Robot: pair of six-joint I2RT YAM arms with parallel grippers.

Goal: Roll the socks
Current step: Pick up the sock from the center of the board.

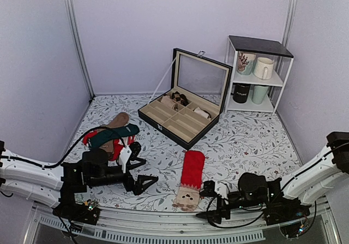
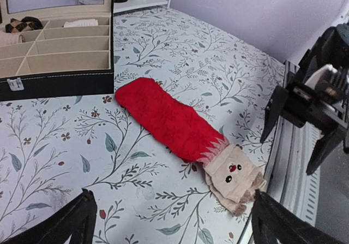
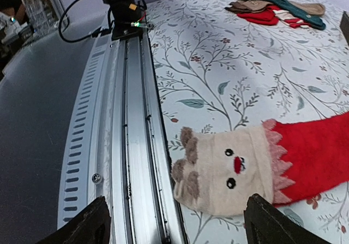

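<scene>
Socks point(image 3: 311, 156) — toe end beyond right-wrist frame edge

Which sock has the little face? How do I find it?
Find the open black box in the middle of the table. In front of it, by the near edge, the red fuzzy sock lies flat, alone. Unlike the heaped socks to the left, its beige cuff shows a face with a red nose.

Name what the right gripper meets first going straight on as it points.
Probably the beige cuff of the red socks, lying just ahead of the right gripper; how high the gripper rides over the table is unclear.
</scene>
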